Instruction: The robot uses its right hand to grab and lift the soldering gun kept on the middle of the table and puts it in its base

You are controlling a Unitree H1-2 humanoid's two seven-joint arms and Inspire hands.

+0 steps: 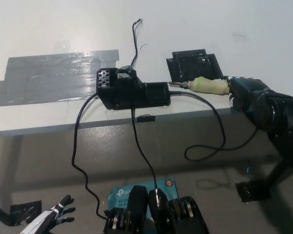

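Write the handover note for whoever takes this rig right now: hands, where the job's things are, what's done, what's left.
Right robot hand: at the table's right edge, open against the rear end of the soldering gun.
Left robot hand: resting low at the lower left, fingers apart, holding nothing.
Soldering gun: lying near the front edge of the table, tip pointing left toward the black base, its cable looping off the edge.
Done: the gun is reached.
Left: grasp it, lift it and seat it in the base.
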